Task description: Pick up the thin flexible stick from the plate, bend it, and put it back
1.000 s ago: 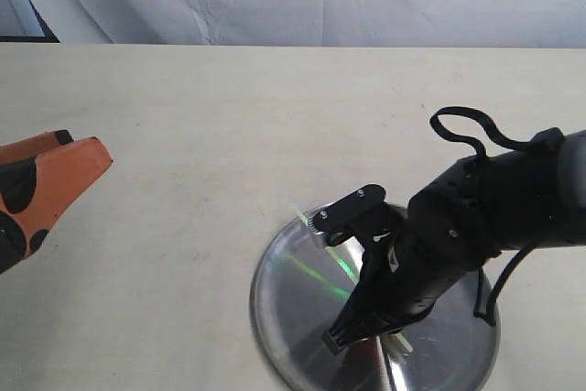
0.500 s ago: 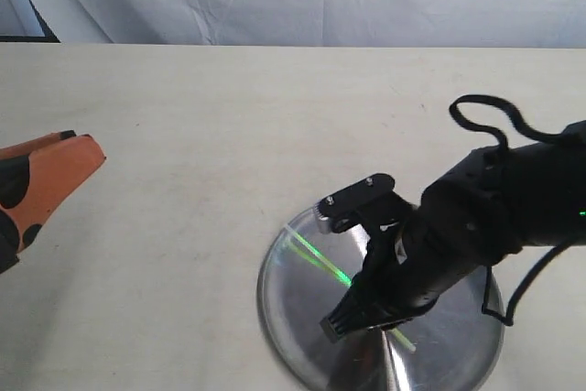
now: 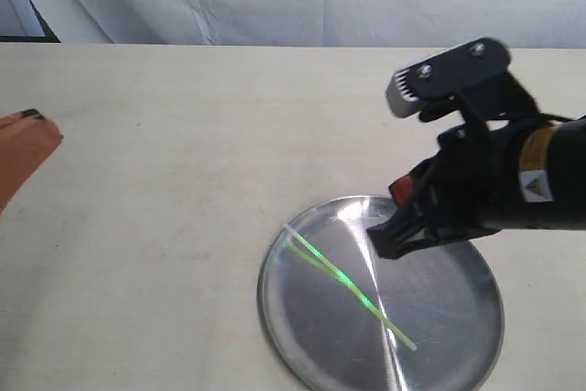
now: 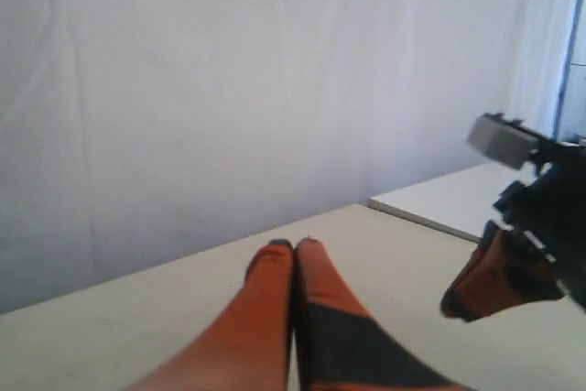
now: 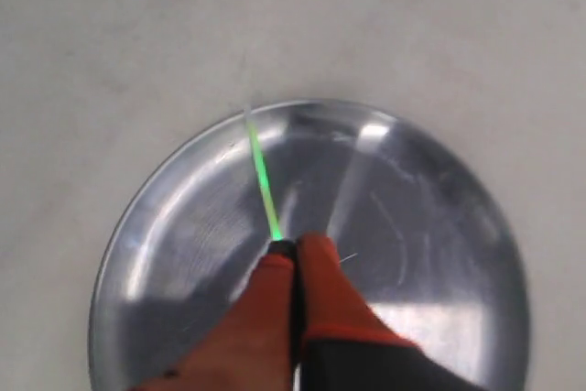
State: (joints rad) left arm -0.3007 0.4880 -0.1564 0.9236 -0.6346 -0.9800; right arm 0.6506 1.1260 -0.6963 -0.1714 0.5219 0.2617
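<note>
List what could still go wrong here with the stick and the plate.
1. The thin flexible stick lies flat on the plate with one tip at the rim. A nudge could slide it onto the table.
2. The right gripper hangs shut above the plate. If another grasp is needed, it must open first, and so thin a rod on shiny metal may well slip.

Cropped: plate (image 3: 439,318) edge; stick (image 5: 261,176) end probably behind right gripper (image 5: 293,246).
</note>
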